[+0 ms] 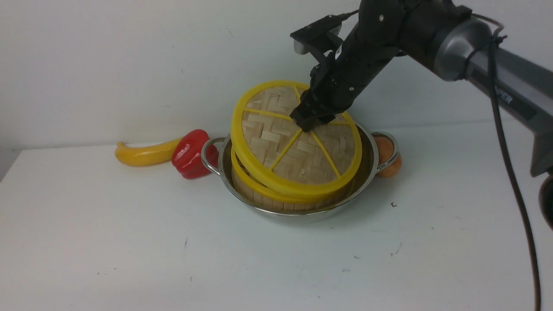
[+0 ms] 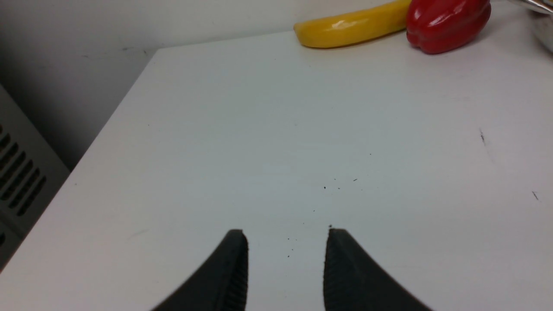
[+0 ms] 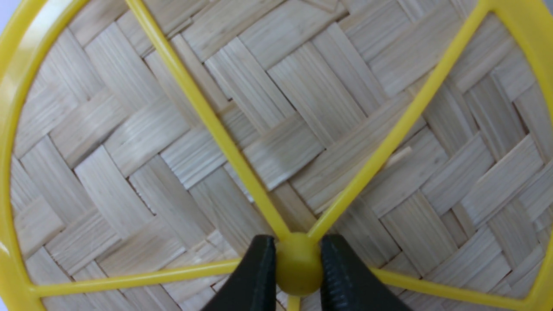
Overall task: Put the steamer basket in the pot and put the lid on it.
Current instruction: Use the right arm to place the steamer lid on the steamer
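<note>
Holding the lid (image 1: 285,151) by its centre knob (image 3: 298,270), your right gripper (image 1: 312,121) has its jaws clamped on that knob. The lid hangs tilted over the steamer basket (image 1: 255,196), which stands inside the pot (image 1: 367,170). The lid's right edge seems to rest on the basket's rim and its left edge is raised, so you likely need to lower the left side. Your left gripper (image 2: 285,263), jaws apart and empty, hangs over the table (image 2: 259,129), well off to the left.

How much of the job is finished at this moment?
Done: the steamer basket sits inside the pot. In hand: the right gripper is shut on the knob of the lid, tilted above the basket. Left: lower the lid flat and release.
</note>
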Action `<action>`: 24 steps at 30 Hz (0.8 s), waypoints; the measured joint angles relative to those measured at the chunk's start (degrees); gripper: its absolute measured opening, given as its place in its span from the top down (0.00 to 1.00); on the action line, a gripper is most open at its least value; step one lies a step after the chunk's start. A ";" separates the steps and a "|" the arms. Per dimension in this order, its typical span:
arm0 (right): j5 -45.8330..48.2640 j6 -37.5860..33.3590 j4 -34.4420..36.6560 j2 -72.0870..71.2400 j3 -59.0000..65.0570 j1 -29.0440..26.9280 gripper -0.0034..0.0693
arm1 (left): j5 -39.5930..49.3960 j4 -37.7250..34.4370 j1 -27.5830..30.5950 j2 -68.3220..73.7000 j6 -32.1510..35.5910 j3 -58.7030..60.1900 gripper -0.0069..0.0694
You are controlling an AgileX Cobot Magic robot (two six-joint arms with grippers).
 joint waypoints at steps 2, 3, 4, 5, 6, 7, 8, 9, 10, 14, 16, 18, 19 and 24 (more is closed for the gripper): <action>-0.04 -0.04 0.00 0.00 0.00 0.00 0.75 | 0.00 0.00 0.00 0.00 0.00 0.00 0.59; -0.11 -0.04 0.00 0.00 0.00 0.00 0.75 | 0.00 0.00 0.00 0.00 0.00 0.00 0.59; -0.36 -0.04 0.00 0.00 0.00 0.00 0.75 | 0.00 0.00 0.00 0.00 0.00 0.00 0.59; -0.52 -0.04 0.00 0.00 0.00 0.00 0.75 | 0.00 0.00 0.00 0.00 0.00 0.00 0.59; -0.52 -0.04 0.00 0.00 0.00 0.00 0.75 | 0.00 0.00 0.00 0.00 0.00 0.00 0.59; -0.75 -0.04 0.00 0.00 0.00 0.00 0.75 | 0.00 0.00 0.00 0.00 0.00 0.00 0.59; -1.08 -0.04 0.00 0.00 0.00 0.00 0.75 | 0.00 0.00 0.00 0.00 0.00 0.00 0.59; -1.28 -0.12 0.00 0.00 0.00 0.00 0.75 | 0.00 0.00 0.00 0.00 0.00 0.00 0.59; -1.71 -0.24 0.00 0.07 0.00 0.00 0.75 | 0.00 0.00 0.00 0.00 0.00 0.00 0.59; -2.81 -0.23 0.00 0.91 -0.24 0.00 0.75 | 0.00 0.00 0.00 0.00 0.00 0.00 0.59; -3.10 -0.23 0.00 1.41 -0.49 0.00 0.75 | 0.00 0.00 0.00 0.00 0.00 0.00 0.59; -3.32 -0.23 0.00 1.61 -0.49 0.00 0.75 | 0.00 0.00 0.00 0.00 0.00 0.00 0.59; -3.32 -0.23 0.00 1.62 -0.49 0.00 0.75 | 0.00 0.00 0.00 0.00 0.00 0.00 0.59; -2.87 -0.64 -0.20 1.62 -0.60 0.00 0.75 | 0.00 0.00 0.00 0.00 0.00 0.00 0.59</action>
